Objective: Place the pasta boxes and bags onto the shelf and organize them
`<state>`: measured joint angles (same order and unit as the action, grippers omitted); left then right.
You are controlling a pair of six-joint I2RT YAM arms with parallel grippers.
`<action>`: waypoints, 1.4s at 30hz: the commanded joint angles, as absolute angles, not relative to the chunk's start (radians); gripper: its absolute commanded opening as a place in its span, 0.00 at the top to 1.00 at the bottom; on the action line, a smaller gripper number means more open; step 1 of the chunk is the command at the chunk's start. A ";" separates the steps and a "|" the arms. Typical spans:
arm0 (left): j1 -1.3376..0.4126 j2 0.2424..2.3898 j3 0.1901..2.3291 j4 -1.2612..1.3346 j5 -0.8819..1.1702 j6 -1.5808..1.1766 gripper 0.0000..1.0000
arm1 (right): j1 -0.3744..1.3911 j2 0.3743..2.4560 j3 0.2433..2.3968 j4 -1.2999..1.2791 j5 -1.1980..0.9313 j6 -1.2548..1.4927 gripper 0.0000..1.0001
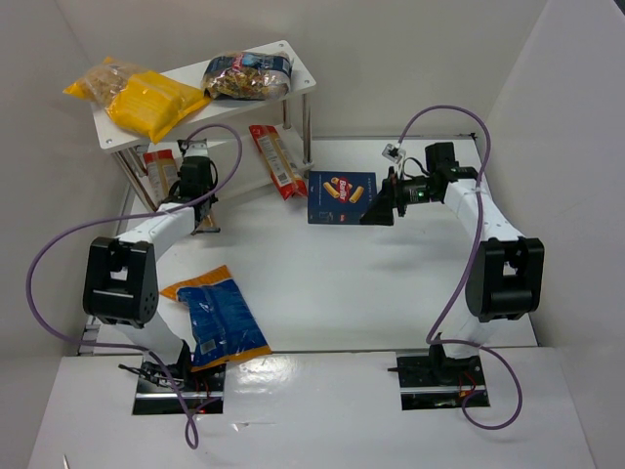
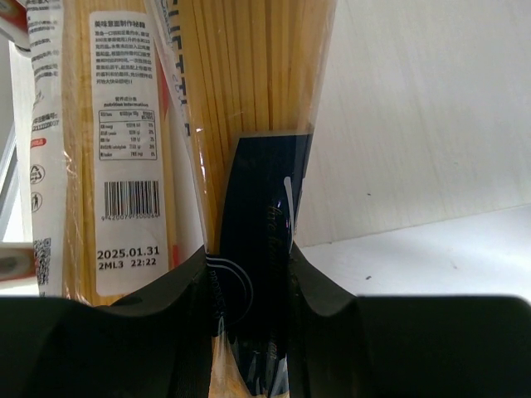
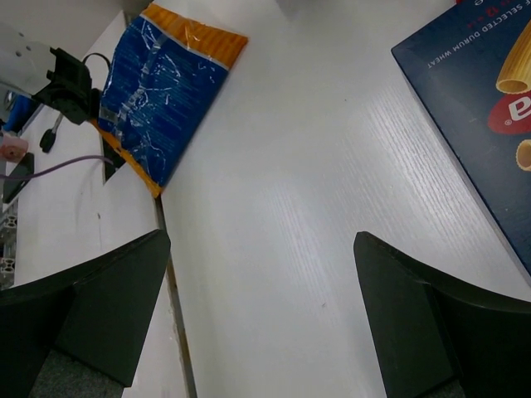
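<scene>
The white shelf (image 1: 301,82) stands at the back left. My left gripper (image 1: 195,164) reaches under its top board and is shut on the golden spaghetti pack (image 2: 249,75), pinching its dark-blue label (image 2: 259,215). A red-and-white pack (image 2: 124,166) stands right beside it on the left. The dark-blue pasta box (image 1: 341,197) lies flat mid-table. My right gripper (image 1: 383,207) hovers at its right edge, open with nothing between its fingers (image 3: 415,319); the box (image 3: 489,108) shows at the upper right there. A blue bag with an orange end (image 1: 215,318) lies near the left arm's base.
Yellow bags (image 1: 146,100) and a blue-and-clear pasta bag (image 1: 246,76) lie on the top tier. Another red-and-white pack (image 1: 276,161) leans at the lower tier's right end. White walls close in the table on the left, back and right.
</scene>
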<state>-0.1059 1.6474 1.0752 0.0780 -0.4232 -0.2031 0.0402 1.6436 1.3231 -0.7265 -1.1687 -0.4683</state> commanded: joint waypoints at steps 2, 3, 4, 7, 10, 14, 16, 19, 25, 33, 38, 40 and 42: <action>-0.088 1.650 1.190 0.226 -0.460 -0.173 1.00 | 0.034 1.598 1.313 -0.715 -1.178 -0.500 0.00; -0.087 1.651 1.201 0.225 -0.460 -0.173 1.00 | 0.034 1.598 1.313 -0.715 -1.178 -0.500 0.00; -0.087 1.663 1.201 0.225 -0.460 -0.161 1.00 | 0.034 1.598 1.313 -0.715 -1.178 -0.500 0.00; -0.078 1.674 1.212 0.235 -0.472 -0.138 1.00 | 0.034 1.608 1.313 -0.715 -1.178 -0.509 0.00; -0.067 1.686 1.232 0.235 -0.472 -0.126 1.00 | 0.034 1.608 1.313 -0.724 -1.178 -0.518 0.00; -0.058 1.706 1.252 0.235 -0.498 -0.115 1.00 | 0.034 1.608 1.313 -0.724 -1.178 -0.518 0.00; -0.058 1.726 1.272 0.235 -0.499 -0.115 1.00 | 0.034 1.608 1.304 -0.724 -1.178 -0.518 0.00; -0.058 1.735 1.284 0.215 -0.511 -0.124 0.88 | 0.034 1.608 1.304 -0.724 -1.187 -0.528 0.00; -0.058 1.763 1.305 0.215 -0.535 -0.124 0.77 | 0.034 1.608 1.304 -0.733 -1.187 -0.537 0.00; -0.049 1.784 1.316 0.215 -0.554 -0.133 0.46 | 0.034 1.608 1.295 -0.733 -1.187 -0.546 0.00; -0.040 1.793 1.327 0.206 -0.554 -0.133 0.26 | 0.034 1.608 1.295 -0.733 -1.187 -0.546 0.00; -0.040 1.793 1.336 0.206 -0.554 -0.124 0.20 | 0.034 1.608 1.295 -0.733 -1.187 -0.546 0.00; -0.040 1.802 1.336 0.206 -0.554 -0.124 0.17 | 0.034 1.608 1.295 -0.733 -1.187 -0.546 0.00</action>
<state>-0.0475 1.8042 1.2858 0.1070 -0.5285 -0.1196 0.0402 1.6436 1.2995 -0.7307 -1.1664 -0.5228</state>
